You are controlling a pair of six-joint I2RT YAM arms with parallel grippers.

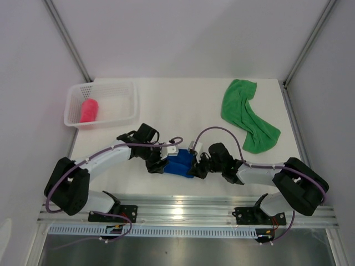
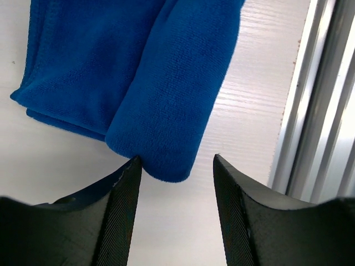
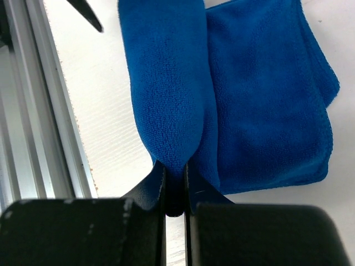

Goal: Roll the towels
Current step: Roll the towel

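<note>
The soft royal blue towel point(image 1: 178, 164) lies partly rolled on the white table point(image 1: 183, 105), close to the front edge. The right tool point(image 3: 175, 176) pinches one end of the roll tight. The left tool point(image 2: 176, 165) is open wide right at the other end.

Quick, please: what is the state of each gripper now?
Left gripper: open, holding nothing.
Right gripper: closed on the blue towel.
</note>
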